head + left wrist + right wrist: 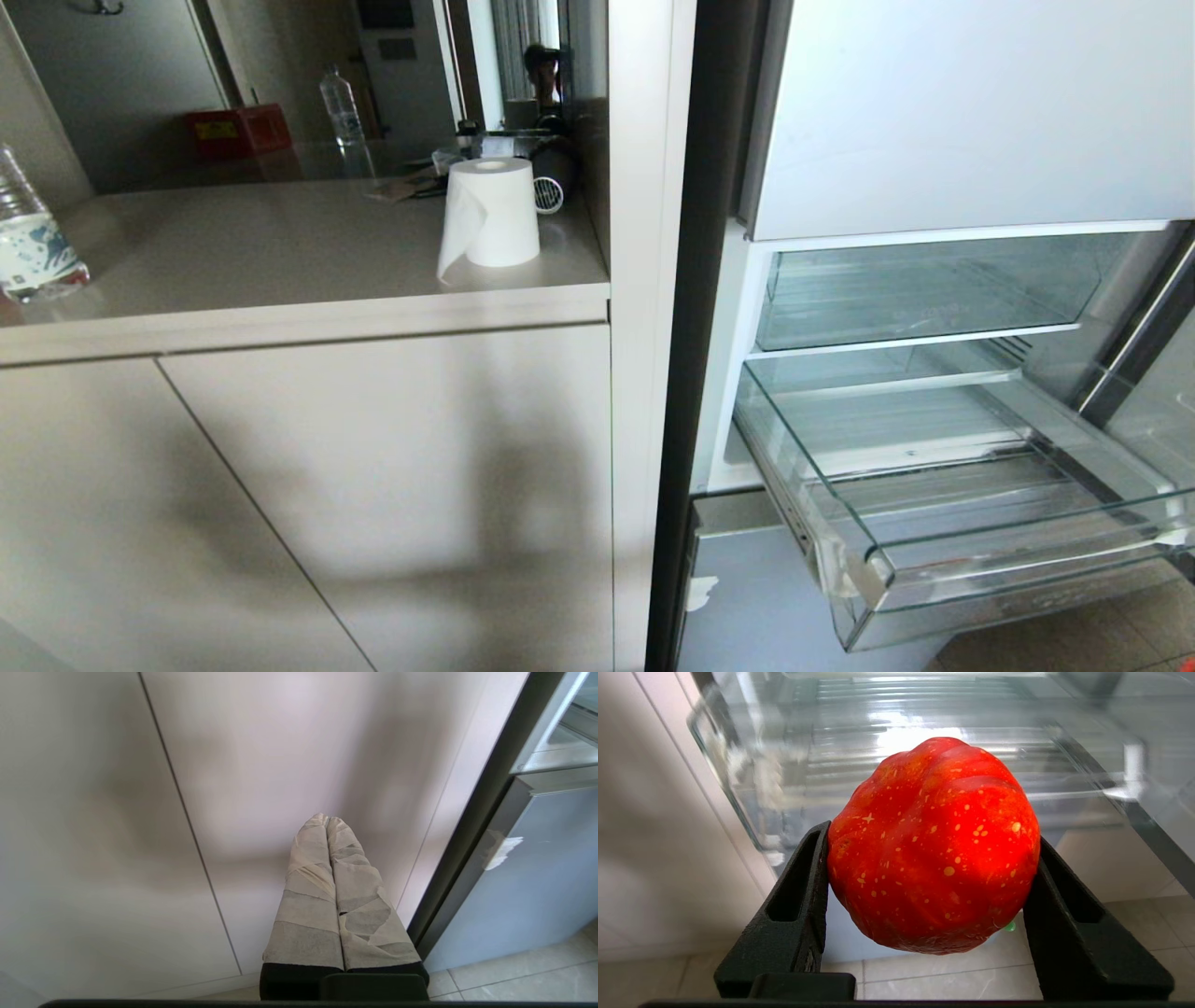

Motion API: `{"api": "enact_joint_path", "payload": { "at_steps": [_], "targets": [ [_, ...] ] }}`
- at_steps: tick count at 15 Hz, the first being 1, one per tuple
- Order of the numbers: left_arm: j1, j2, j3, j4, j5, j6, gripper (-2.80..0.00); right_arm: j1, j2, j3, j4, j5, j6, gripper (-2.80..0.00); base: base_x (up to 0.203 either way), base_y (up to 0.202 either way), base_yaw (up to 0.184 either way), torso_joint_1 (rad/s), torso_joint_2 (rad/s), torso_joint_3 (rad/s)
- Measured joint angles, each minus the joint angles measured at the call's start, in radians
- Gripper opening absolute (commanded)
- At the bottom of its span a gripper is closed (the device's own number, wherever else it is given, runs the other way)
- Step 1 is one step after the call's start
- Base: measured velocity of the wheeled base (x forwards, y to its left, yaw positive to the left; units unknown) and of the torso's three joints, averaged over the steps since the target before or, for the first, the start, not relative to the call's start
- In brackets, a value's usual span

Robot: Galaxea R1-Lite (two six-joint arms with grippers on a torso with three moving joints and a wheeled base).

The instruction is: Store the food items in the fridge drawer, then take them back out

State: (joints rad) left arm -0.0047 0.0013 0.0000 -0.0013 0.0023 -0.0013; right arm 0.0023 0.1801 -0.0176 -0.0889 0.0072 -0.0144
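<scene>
Ahead of and above the right tool [934, 868], the open fridge drawer [924, 765] is sitting pulled out, while that tool is gripping the red toy pumpkin [934, 849]; left tool [327, 826], pinched together, is idling by the cabinet.

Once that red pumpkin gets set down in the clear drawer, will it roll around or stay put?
The pumpkin looks round and glossy, so it may roll or slide. The drawer floor is ribbed, which could check it. It seems stiff: the right gripper leaves no dent.
</scene>
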Motion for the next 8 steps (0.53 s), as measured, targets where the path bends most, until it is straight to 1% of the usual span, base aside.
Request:
{"api": "enact_joint_path", "payload": {
  "at_steps": [2,8],
  "targets": [
    [0.0,0.0,0.0,0.0,0.0,0.0,-2.8,-0.003,0.163,-0.082,-0.038,0.0,0.005,-2.8,0.0,0.0,0.0,0.0,0.0,0.0],
    [0.0,0.0,0.0,0.0,0.0,0.0,-2.8,-0.009,0.725,-0.521,0.058,0.003,0.02,-2.8,0.0,0.0,0.0,0.0,0.0,0.0]
  ]
}}
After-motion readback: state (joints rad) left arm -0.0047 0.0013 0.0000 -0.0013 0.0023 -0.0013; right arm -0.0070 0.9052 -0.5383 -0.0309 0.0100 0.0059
